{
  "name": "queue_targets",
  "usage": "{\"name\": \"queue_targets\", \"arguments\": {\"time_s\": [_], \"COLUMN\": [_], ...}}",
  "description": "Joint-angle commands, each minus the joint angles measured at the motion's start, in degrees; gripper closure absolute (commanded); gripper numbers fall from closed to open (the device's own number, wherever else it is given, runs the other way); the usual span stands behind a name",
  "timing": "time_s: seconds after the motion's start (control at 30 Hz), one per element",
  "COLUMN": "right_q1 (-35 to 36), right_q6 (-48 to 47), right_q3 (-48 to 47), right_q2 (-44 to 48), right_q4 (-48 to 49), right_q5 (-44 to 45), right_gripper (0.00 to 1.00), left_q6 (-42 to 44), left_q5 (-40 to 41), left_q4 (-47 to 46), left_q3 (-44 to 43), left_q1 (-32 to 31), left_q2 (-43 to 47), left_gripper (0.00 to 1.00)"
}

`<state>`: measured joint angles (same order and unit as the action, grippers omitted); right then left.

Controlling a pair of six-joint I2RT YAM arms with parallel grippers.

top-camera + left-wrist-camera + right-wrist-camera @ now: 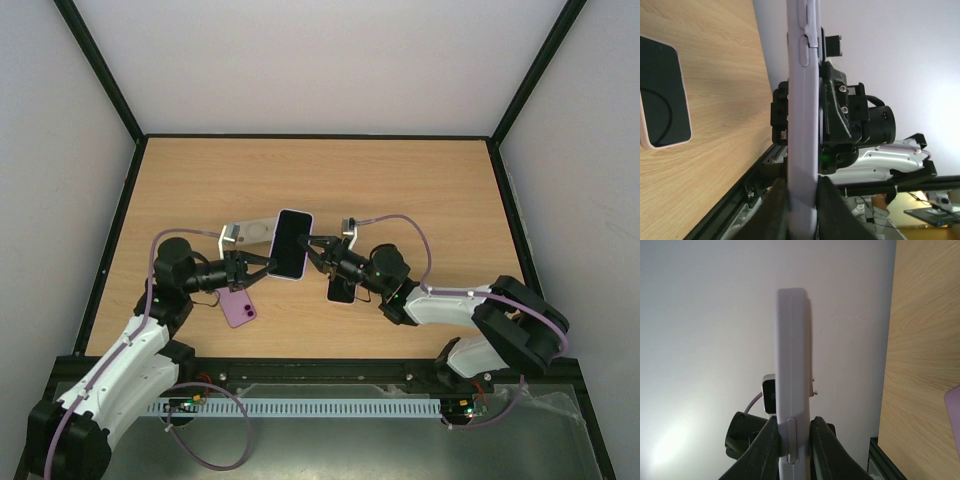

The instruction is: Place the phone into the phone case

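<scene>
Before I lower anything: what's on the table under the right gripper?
A black-faced device with a pale rim lies on the table there. The right gripper, holding the phone, covers its far end from above; whether it is a phone or a case, I cannot tell.

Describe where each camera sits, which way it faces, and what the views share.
Top: above and behind the robot, looking down on the table; the left hand and right hand both grip the phone.
Left wrist: on the left wrist, facing along its own fingers; the right hand shows beyond the phone.
Right wrist: on the right wrist, facing the opposite way past its fingers.
Shared: every view shows the phone.
</scene>
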<state>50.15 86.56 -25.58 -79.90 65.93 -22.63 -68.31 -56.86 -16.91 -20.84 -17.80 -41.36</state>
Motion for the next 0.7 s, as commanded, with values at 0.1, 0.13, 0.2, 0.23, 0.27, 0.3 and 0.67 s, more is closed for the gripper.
{"name": "queue_targets", "arguments": {"time_s": [0.1, 0.13, 0.2, 0.23, 0.27, 0.3, 0.67], "right_q1": [-0.23, -0.23, -0.27, -0.28, -0.26, -0.30, 0.18], "right_q6": [-1.00, -0.98, -1.00, -0.99, -0.96, -0.76, 1.60], "right_q3": [-1.01, -1.00, -1.03, -1.14, -1.29, -1.54, 1.28], "right_q2": [-0.03, -0.15, -0.40, -0.50, -0.64, -0.88, -1.01], "right_q4": [1.90, 1.92, 1.96, 2.09, 2.44, 2.79, 3.50], "right_q5": [0.48, 0.36, -0.11, -0.52, -0.97, -1.73, -7.70], "right_gripper": [0.84, 0.84, 0.84, 0.83, 0.82, 0.80, 0.56], "left_q6": [10.34, 10.75, 10.56, 10.31, 9.95, 9.57, 0.43], "left_q5": [5.31, 5.43, 5.58, 5.63, 5.69, 5.73, 8.10], "left_q4": [15.67, 16.13, 16.00, 15.63, 15.12, 14.54, 0.43], "left_q3": [-4.02, -4.03, -3.82, -3.75, -3.70, -3.67, -0.08], "left_q1": [-0.18, -0.15, -0.15, -0.21, -0.15, -0.17, -0.16], "left_q2": [-2.17, -2.49, -2.73, -2.63, -2.48, -2.22, 0.40], "left_gripper": [0.98, 0.98, 0.98, 0.98, 0.98, 0.98, 0.98]}}
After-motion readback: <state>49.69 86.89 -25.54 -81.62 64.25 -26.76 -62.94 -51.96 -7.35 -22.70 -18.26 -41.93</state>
